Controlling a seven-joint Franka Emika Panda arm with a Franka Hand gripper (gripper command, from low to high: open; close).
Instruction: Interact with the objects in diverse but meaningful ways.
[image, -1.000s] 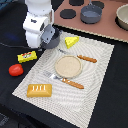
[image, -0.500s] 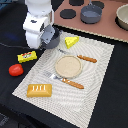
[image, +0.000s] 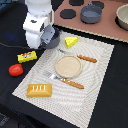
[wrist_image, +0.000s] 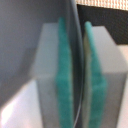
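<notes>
My gripper (image: 48, 35) is at the back left corner of the striped placemat (image: 100, 75), closing around the thin rim of a dark grey bowl-like vessel (image: 53, 39), which it does not hold yet. In the wrist view the teal pads (wrist_image: 64, 85) stand either side of that rim (wrist_image: 78, 60), not yet pressing it. A yellow cheese wedge (image: 71, 41) lies just beside the vessel. The yellow red-marked packet (image: 27, 56) and red tomato (image: 16, 70) lie on the dark table off the mat. The bread loaf (image: 39, 90) sits at the mat's front corner. A blue-grey pot (image: 91, 13) stands on the brown board.
A tan plate (image: 67, 66) sits mid-mat between an orange-handled knife (image: 81, 58) and fork (image: 66, 80). The brown board (image: 107, 27) at the back carries black burner discs, with a beige bowl (image: 122, 15) at the exterior view's right.
</notes>
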